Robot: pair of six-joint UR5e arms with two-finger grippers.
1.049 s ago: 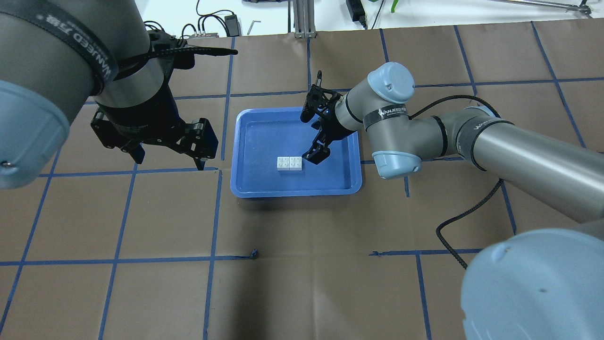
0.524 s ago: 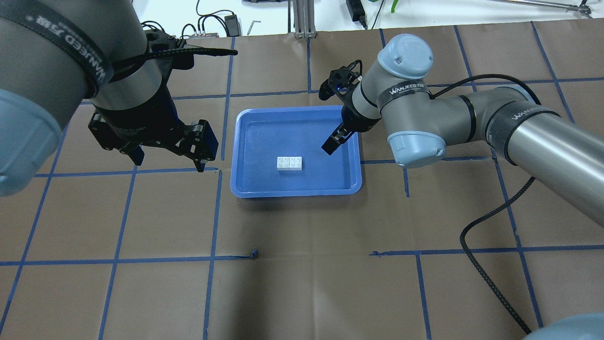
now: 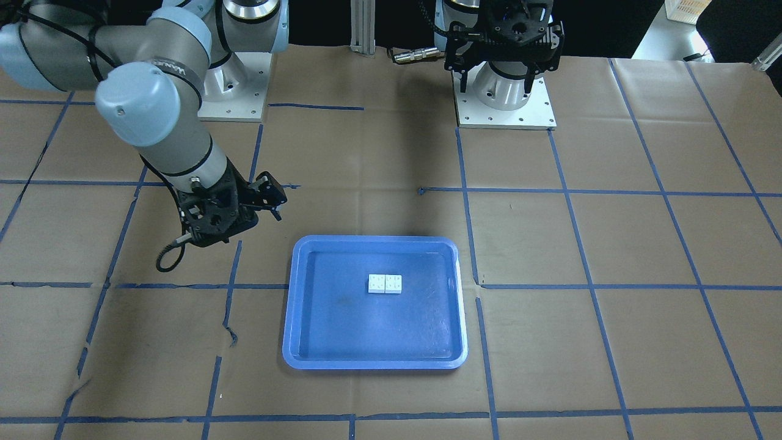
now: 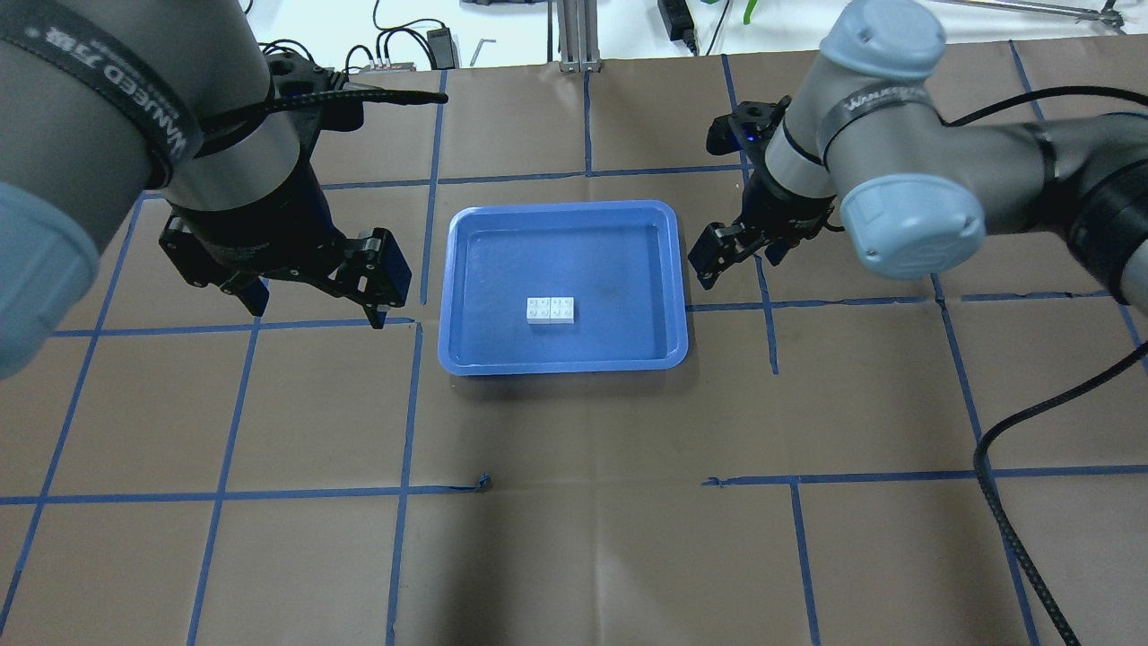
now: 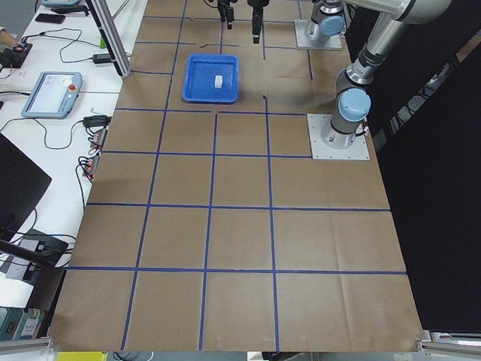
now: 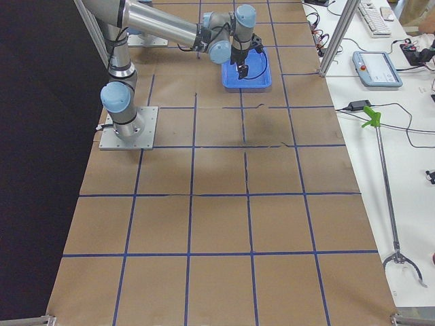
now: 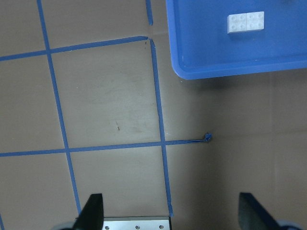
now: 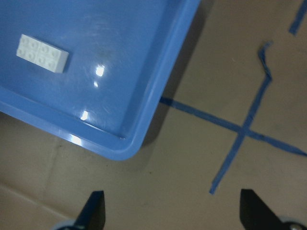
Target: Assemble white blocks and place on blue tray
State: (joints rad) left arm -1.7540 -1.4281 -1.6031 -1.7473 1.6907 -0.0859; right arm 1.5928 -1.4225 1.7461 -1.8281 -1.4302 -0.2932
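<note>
Joined white blocks lying studs-up on the blue tray, both grippers empty beside it.

Nearest the robot, the left gripper (image 4: 316, 303) hangs over the table off the tray's left side, fingers spread wide and holding nothing. The right gripper (image 4: 737, 255) sits just outside the tray's right rim, its jaws also parted and empty. Between them is the blue tray (image 4: 563, 365). The white blocks (image 4: 550, 309) rest near the middle of its floor, touching side by side to form one short oblong. Its long axis runs left to right, parallel to the tray's near rim. The table (image 4: 583, 538) is covered in creased brown paper with a grid of blue tape. Beyond its far edge is a white bench with cables (image 4: 395, 40), and a teach pendant (image 6: 377, 68) lies at the side.
</note>
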